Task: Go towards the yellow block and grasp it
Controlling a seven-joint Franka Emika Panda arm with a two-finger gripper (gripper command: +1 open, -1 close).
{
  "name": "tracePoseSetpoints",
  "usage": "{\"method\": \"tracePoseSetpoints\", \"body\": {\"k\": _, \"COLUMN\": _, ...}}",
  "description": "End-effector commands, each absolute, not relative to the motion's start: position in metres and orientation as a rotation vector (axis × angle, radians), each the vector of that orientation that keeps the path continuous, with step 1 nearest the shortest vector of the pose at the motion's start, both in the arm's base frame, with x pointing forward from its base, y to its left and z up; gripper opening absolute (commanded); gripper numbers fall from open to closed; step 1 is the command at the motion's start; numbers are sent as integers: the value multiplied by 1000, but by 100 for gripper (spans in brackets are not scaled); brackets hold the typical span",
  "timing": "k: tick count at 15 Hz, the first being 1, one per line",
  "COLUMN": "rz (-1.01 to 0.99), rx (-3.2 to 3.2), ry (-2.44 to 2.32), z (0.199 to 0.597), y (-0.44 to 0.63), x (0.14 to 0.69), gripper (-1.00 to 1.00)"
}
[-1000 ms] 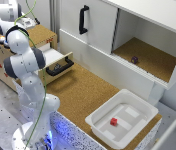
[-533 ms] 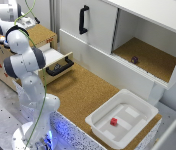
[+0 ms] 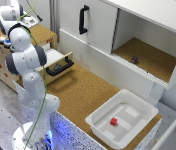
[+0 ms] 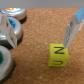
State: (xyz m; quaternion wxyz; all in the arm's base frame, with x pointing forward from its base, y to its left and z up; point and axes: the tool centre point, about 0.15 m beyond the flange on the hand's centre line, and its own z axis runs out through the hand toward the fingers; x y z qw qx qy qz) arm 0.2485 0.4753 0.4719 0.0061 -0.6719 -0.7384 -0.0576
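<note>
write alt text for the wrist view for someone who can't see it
A yellow block with a dark letter on its top sits on a cork surface, between the open gripper fingers, which are not touching it. Round buttons with metal rims line one edge of the frame.

Wrist view: gripper over cork table

Gripper [image 4: 39, 31] spread wide above cork table [image 4: 45, 20]; yellow block [image 4: 58, 54], dark lettering, near one finger [image 4: 74, 27], untouched. Round buttons [image 4: 12, 31] beside other finger.
</note>
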Motion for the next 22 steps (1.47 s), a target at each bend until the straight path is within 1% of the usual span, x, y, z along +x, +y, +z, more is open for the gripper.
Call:
{"method": "tracePoseSetpoints", "body": {"k": 1, "rz": 12, "rx": -2097, "ry": -2361, "z": 472, "y": 496, "x": 301, "gripper": 100}}
{"method": "tracePoseSetpoints", "body": {"k": 3, "rz": 53, "rx": -2066, "ry": -2372, "z": 463, "y": 496, "x": 302, "gripper": 100}}
{"method": "tracePoseSetpoints", "body": {"k": 9, "rz": 92, "rx": -2073, "ry": -2351, "z": 447, "y": 482, "x": 292, "gripper": 100}}
{"method": "tracePoseSetpoints", "body": {"k": 10, "rz": 100, "rx": -2066, "ry": -2361, "z": 442, "y": 482, "x": 289, "gripper": -100}}
{"method": "tracePoseSetpoints", "body": {"k": 13, "rz": 127, "rx": -2042, "ry": -2372, "z": 429, "y": 486, "x": 282, "gripper": -100}}
{"method": "tracePoseSetpoints", "body": {"k": 17, "rz": 122, "rx": -2041, "ry": -2373, "z": 427, "y": 492, "x": 277, "gripper": -100}}
{"method": "tracePoseSetpoints", "body": {"k": 20, "rz": 109, "rx": -2055, "ry": -2369, "z": 433, "y": 491, "x": 274, "gripper": -100}}
{"method": "tracePoseSetpoints", "body": {"k": 22, "rz": 88, "rx": -2090, "ry": -2370, "z": 446, "y": 486, "x": 269, "gripper": -100}}
